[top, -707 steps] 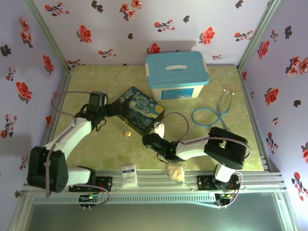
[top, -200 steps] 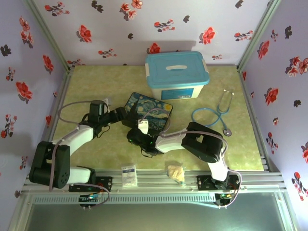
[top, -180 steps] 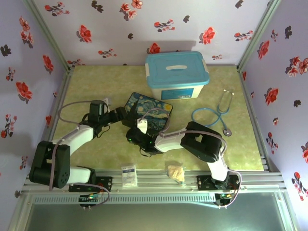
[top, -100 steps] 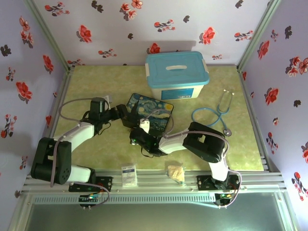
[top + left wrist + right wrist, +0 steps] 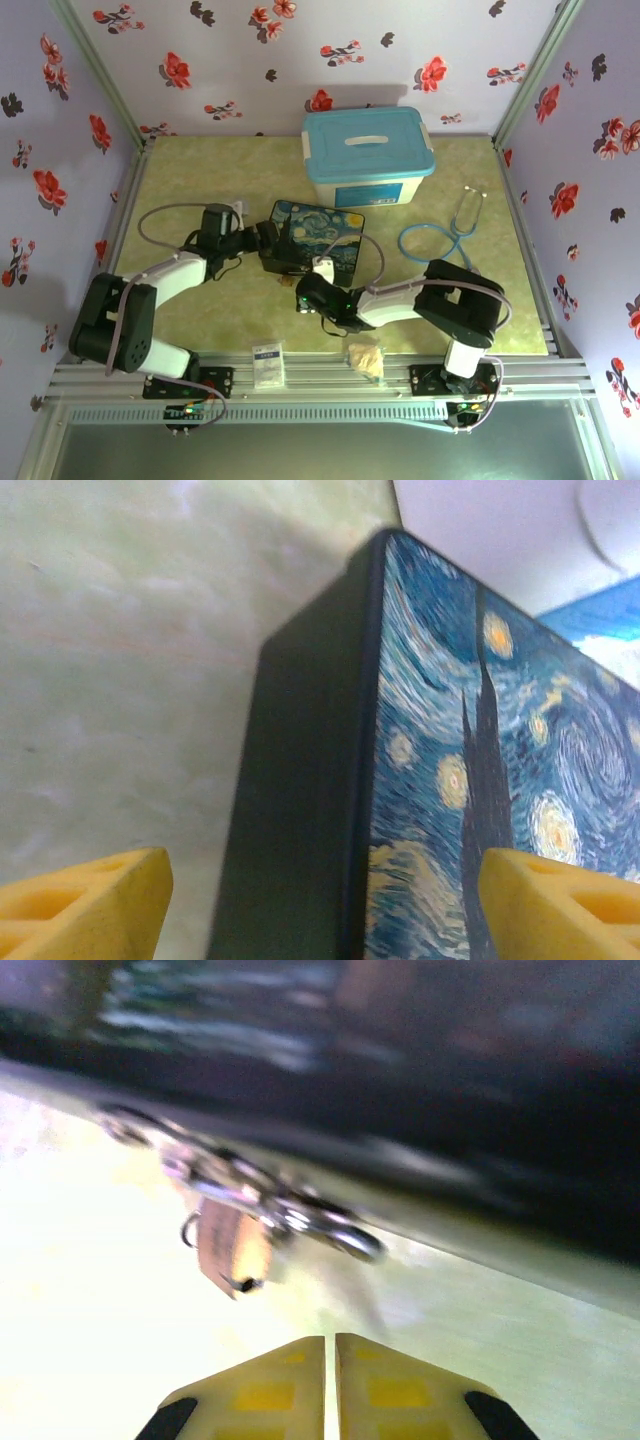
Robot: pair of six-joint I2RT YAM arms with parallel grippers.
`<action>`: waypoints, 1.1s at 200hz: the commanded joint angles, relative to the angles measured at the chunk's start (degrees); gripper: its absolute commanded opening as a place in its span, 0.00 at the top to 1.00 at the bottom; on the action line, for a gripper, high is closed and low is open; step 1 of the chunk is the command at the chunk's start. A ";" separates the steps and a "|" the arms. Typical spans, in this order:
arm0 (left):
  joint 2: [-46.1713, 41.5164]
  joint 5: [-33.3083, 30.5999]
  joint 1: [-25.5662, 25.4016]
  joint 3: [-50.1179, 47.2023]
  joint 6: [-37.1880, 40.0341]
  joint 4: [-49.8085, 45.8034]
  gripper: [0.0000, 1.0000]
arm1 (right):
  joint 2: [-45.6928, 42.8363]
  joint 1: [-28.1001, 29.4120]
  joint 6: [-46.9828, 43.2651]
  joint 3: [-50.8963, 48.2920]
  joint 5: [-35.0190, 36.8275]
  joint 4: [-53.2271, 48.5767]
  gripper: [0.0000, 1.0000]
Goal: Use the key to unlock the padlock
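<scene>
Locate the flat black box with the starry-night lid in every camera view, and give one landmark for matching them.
Top external: the starry-night-printed black box lies mid-table, before the blue-lidded plastic tub.
Left wrist: its black side wall and printed lid take the centre and right.
Right wrist: a blurred dark band across the top, likely its side wall.
Shared landmark: the yellow-green tabletop beside it.
</scene>
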 commanded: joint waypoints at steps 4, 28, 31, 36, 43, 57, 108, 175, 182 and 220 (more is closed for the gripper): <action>2.22 0.15 -1.60 1.28 -0.25 2.55 0.20 | -2.66 -0.52 -2.95 -4.17 -0.77 4.52 0.88; 3.02 -1.24 -2.57 1.46 -0.25 1.08 0.23 | -4.89 -0.46 -0.61 -9.74 2.52 11.45 0.84; 2.97 -1.34 -2.67 1.33 -0.30 0.96 0.23 | -5.17 -0.46 -0.49 -10.18 3.08 11.60 0.82; 2.81 -1.44 -2.80 0.97 -0.61 1.01 0.23 | -5.58 -0.45 -0.66 -10.46 3.77 11.12 0.77; 2.33 -1.77 -3.01 0.21 -1.21 1.42 0.24 | -6.36 -0.27 -0.63 -10.00 4.90 8.46 0.71; 1.31 -2.32 -3.37 -1.02 -1.67 2.10 0.24 | -6.70 1.09 -1.32 -6.04 9.08 -0.84 0.52; -0.87 -3.91 -2.70 0.48 -0.22 -1.66 0.21 | 2.03 5.16 -1.96 10.90 17.98 -16.27 0.31; 1.99 -2.87 -2.05 1.67 0.03 -0.84 0.20 | 15.44 5.67 5.81 28.35 24.05 -36.48 0.31; 2.09 -2.45 -2.05 1.30 -0.21 -0.21 0.20 | 16.05 5.70 6.28 28.91 24.62 -36.75 0.31; 2.76 -1.63 -2.07 0.41 0.08 0.94 0.21 | 17.63 4.99 7.41 30.51 26.70 -38.86 0.32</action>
